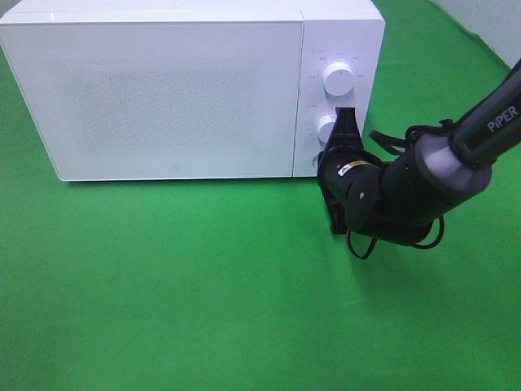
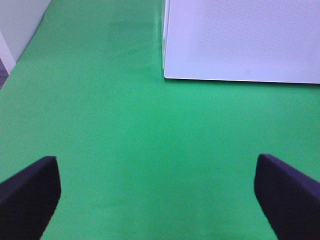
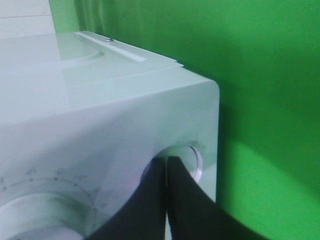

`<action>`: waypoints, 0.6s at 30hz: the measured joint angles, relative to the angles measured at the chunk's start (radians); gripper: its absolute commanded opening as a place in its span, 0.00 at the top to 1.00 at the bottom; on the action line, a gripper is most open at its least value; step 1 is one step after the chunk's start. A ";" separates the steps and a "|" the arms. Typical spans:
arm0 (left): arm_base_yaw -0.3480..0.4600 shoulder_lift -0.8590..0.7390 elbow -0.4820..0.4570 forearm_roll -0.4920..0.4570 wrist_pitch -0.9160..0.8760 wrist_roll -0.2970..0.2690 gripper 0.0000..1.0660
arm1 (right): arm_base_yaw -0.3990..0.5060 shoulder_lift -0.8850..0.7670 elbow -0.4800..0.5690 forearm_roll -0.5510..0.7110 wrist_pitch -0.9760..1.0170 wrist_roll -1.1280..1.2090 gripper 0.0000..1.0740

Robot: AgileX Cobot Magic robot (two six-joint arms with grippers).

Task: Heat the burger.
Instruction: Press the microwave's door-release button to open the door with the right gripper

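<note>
The burger is out of view. A white microwave (image 1: 163, 90) stands at the back of the green table with its door closed. My right gripper (image 1: 324, 160) is shut with nothing held. Its tips rest against a round button (image 3: 194, 152) low on the microwave's control panel, below two white knobs (image 1: 337, 79). In the right wrist view the closed fingertips (image 3: 166, 165) touch that button's rim on the microwave (image 3: 100, 115). My left gripper (image 2: 159, 192) hangs open over bare green cloth, in front of the microwave's (image 2: 240, 40) left corner, and does not show in the high view.
Green cloth (image 1: 203, 293) covers the table in front of the microwave. The right arm (image 1: 440, 171) reaches in from the right edge. A pale wall or board (image 2: 15, 30) borders the table at the far left.
</note>
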 measured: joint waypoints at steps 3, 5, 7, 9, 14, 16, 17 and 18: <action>0.000 0.000 0.000 0.000 0.000 0.000 0.08 | -0.004 0.000 0.000 0.003 0.001 0.000 1.00; 0.000 0.000 0.000 0.000 0.000 0.000 0.08 | -0.006 0.000 0.000 0.002 0.005 0.000 1.00; 0.000 0.000 0.000 0.000 0.000 0.000 0.08 | -0.008 0.000 0.000 0.001 0.004 0.000 1.00; 0.000 0.000 0.000 0.000 0.000 0.000 0.08 | -0.008 0.001 0.000 0.001 -0.001 0.000 1.00; 0.000 0.000 0.000 0.000 0.000 0.000 0.08 | -0.008 0.004 -0.001 0.001 -0.007 0.025 1.00; 0.000 0.000 0.000 0.000 0.000 0.000 0.08 | -0.007 0.009 -0.007 0.002 -0.013 0.040 1.00; 0.000 0.000 0.000 0.000 0.000 0.000 0.08 | -0.006 0.011 -0.015 0.010 -0.014 0.044 1.00; 0.000 0.000 0.000 0.000 0.000 0.000 0.08 | -0.003 0.014 -0.024 0.025 -0.015 0.044 1.00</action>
